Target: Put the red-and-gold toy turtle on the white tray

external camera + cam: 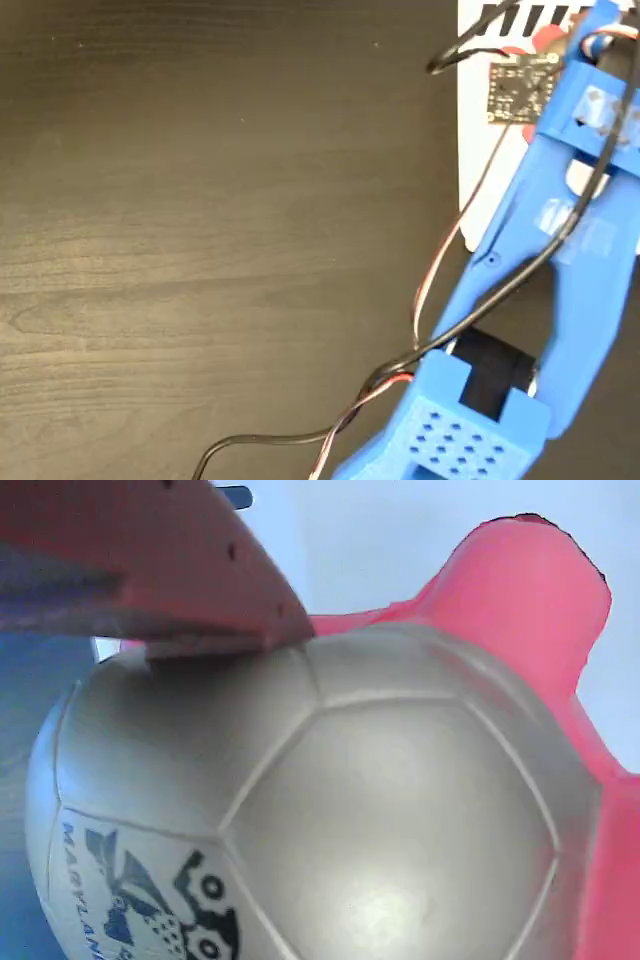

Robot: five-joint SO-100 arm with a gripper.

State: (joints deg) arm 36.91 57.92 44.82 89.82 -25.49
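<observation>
The red-and-gold toy turtle fills the wrist view, its gold domed shell with a black printed logo close to the lens and a coral-red limb at the upper right. One finger presses on the shell's upper left. In the fixed view only a red bit of the turtle shows at the top right, under the blue arm. My gripper is shut on it, over the white tray with black stripes on its top edge. The pale tray surface lies behind the turtle.
The dark wood table spreads across the left and middle of the fixed view. The blue arm runs from bottom centre to top right. Black and red cables trail along it. A small circuit board sits near the wrist.
</observation>
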